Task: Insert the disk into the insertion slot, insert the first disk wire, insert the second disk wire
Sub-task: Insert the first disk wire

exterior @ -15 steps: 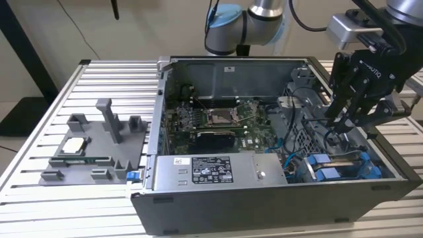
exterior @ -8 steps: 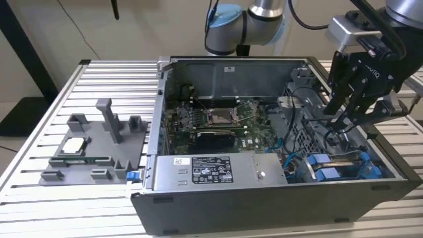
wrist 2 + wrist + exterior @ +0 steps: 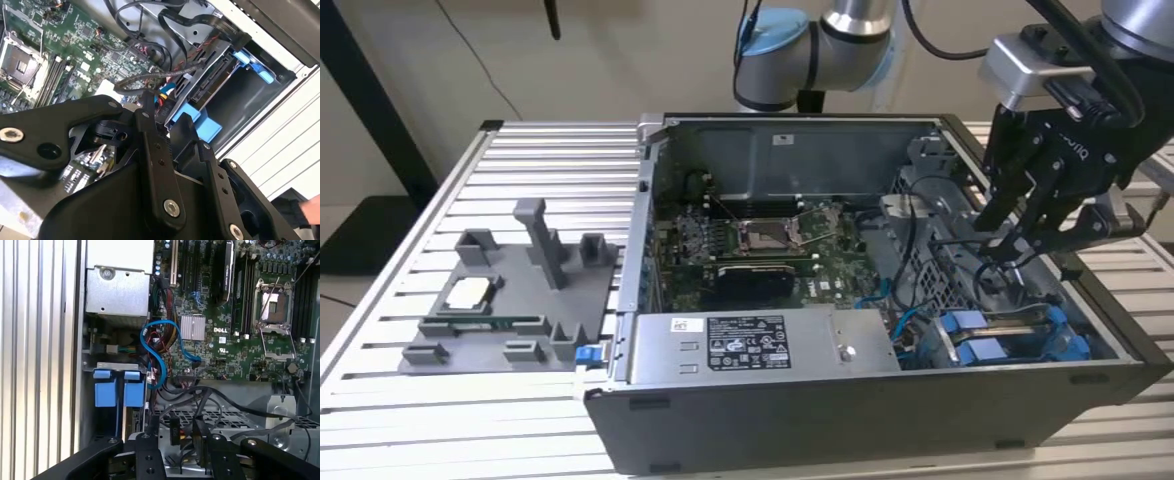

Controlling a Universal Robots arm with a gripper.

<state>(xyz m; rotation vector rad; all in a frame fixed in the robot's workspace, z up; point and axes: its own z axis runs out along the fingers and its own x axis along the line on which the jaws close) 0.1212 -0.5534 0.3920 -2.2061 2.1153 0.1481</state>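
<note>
Exterior view adds fixture tray (image 3: 520, 290), apart from pincer (image 3: 1014, 245).

disk (image 3: 210, 82) prob. in slot (image 3: 252, 100), pincer (image 3: 1017, 236) over cables (image 3: 220, 400)

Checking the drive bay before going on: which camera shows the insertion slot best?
The second wrist view: the insertion slot faces the camera, with grey walls and blue clips plain. The exterior view shows it in a corner of the case; the first wrist view shows its blue clips.
</note>
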